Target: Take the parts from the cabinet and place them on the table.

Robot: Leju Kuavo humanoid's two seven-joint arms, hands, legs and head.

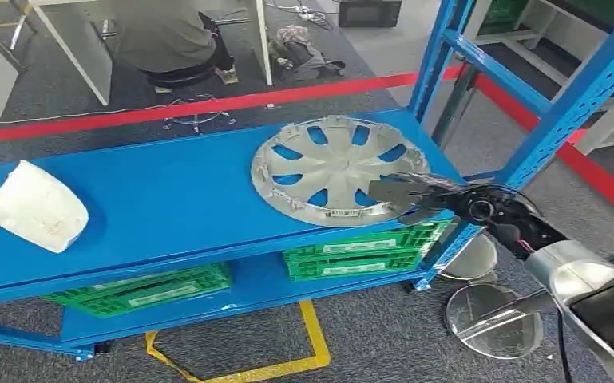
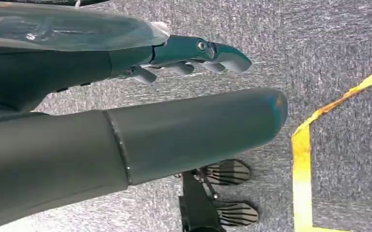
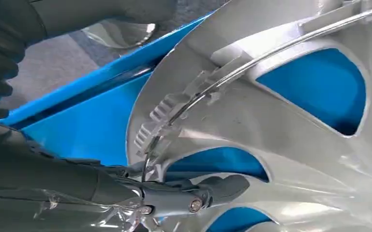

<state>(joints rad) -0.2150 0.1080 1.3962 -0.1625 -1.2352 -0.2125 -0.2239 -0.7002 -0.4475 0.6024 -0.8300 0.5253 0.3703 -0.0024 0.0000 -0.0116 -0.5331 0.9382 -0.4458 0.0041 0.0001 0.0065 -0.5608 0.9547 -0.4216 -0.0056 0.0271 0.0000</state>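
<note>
A silver hubcap [image 1: 327, 167] lies flat at the right end of the blue cabinet shelf [image 1: 168, 199]. My right hand [image 1: 415, 198] reaches over its near right rim, with fingers [image 3: 208, 191] lying on the hubcap [image 3: 280, 121] and the thumb [image 3: 101, 14] held apart beyond the rim. A white moulded part [image 1: 38, 206] rests at the left end of the same shelf. My left hand [image 2: 126, 63] hangs over the grey carpet with its fingers stretched out and nothing in it.
Green crates [image 1: 359, 251] [image 1: 144, 289] sit on the lower shelf. A blue upright post [image 1: 559, 112] rises just right of my right arm. Round silver discs [image 1: 495, 319] lie on the floor below. A person [image 1: 168, 36] sits beyond the red floor line [image 1: 207, 104].
</note>
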